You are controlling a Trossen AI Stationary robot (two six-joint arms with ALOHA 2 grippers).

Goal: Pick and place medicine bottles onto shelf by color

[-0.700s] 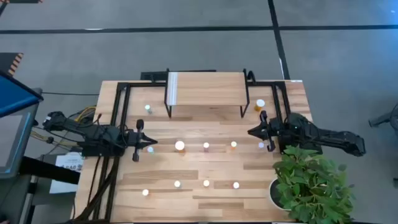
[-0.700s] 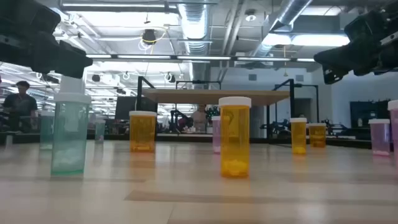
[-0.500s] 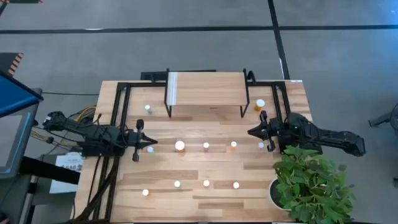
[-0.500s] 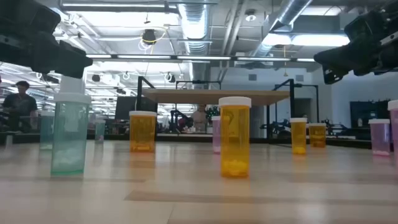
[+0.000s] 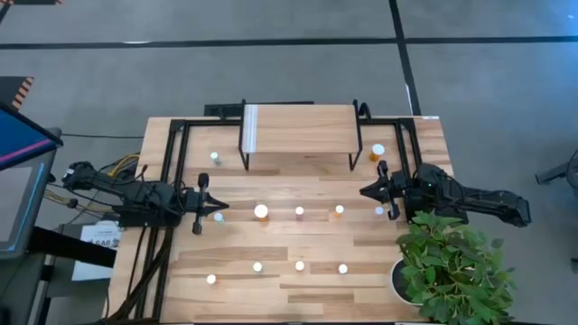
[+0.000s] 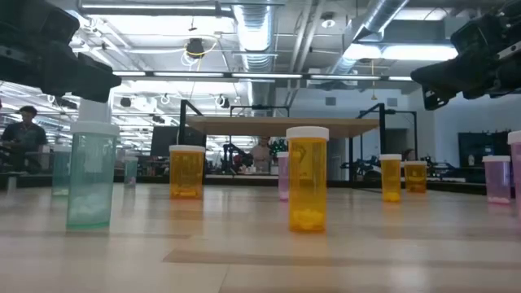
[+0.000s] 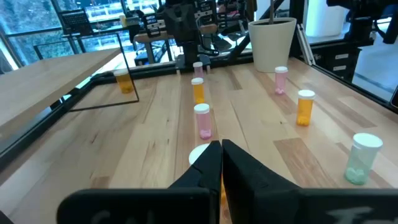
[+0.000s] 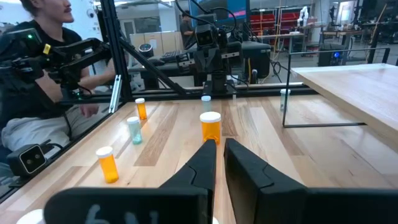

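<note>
The medicine bottles [image 5: 299,212] are standing upright and scattered over the middle and lower part of the high view, one row running across the centre of the table [image 5: 424,144] and another nearer the bottom edge, with single ones at the upper left and upper right beside the shelf [image 5: 298,126], which is sitting empty at the top centre. The left gripper [image 5: 215,206] is hanging at the left of that view with its fingers pressed together, holding nothing, a white cap just beside its tips; the right gripper [image 5: 368,192] is waiting at the right, its fingers showing only a narrow slit in the right wrist view and gripping nothing. In the low view a tall orange bottle [image 6: 308,179] is standing centre frame, a green one [image 6: 90,172] at the left and a pink one [image 6: 496,178] at the far right. These look like thin translucent plastic vials, nearly empty, so they are probably light, stiff, rather slick and easy to tip; taking hold across the round body just under the cap, squarely and gently, seems safest. A potted plant [image 5: 452,266] is filling the lower right corner. A person [image 8: 37,74] is sitting at the left of the right wrist view. No labels or writing are showing legibly on any bottle.
</note>
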